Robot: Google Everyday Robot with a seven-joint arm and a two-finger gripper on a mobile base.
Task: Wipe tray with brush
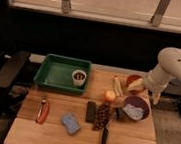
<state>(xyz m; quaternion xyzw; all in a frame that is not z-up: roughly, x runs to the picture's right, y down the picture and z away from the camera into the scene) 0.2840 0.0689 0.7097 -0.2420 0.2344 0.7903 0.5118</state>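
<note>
DESK: The brush (104, 137) lay nearest the lens. How was it lying?

ARM: Flat on the wooden table (130, 138) near the front edge, slim and dark, pointing roughly away from the camera. I was not touching it. A blue sponge (70, 122) sat to its left as the camera saw it, with a red-handled tool (42, 111) farther left. A flat black block (91, 112) lay just behind, beside a dark clustered heap (102, 116).

DESK: And the tray?

ARM: The green tray (56, 74) stood at the far left of the table, well apart from the brush. A small round cup (78, 77) sat inside it, near its right wall.

DESK: Where was your gripper?

ARM: My gripper (155, 97) hung at the table's right edge, below my white arm (178, 66) and nowhere near the brush. It was just behind the purple bowl (136, 108) and beside a reddish dish (134, 83). A small round fruit (110, 95) lay between that bowl and the tray. Whether the gripper was open or closed I could not tell.
</note>
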